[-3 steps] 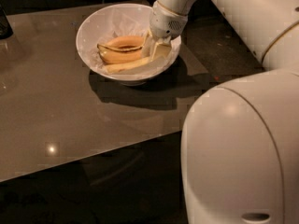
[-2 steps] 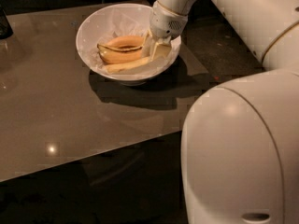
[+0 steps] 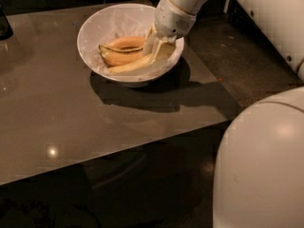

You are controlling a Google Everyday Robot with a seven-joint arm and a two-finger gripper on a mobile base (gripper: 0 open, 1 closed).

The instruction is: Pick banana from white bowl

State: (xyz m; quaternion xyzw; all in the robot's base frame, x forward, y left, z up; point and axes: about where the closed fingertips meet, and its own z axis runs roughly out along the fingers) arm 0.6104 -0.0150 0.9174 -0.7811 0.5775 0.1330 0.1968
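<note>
Camera view: the gripper (image 3: pixel 159 55) reaches down into the right side of the bowl (image 3: pixel 93 30), at the right end of the banana (image 3: pixel 130 66). The banana lies along the bowl's near wall, in front of the orange bananas (image 3: pixel 124 46). That end is probably chosen because it lies clear of them. Whether the gripper is closed on the banana cannot be told. The bowl stands on the table (image 3: pixel 71 115).

Banana (image 3: pixel 129 66) in white bowl (image 3: pixel 91 26), at claw (image 3: pixel 159 49)
</note>
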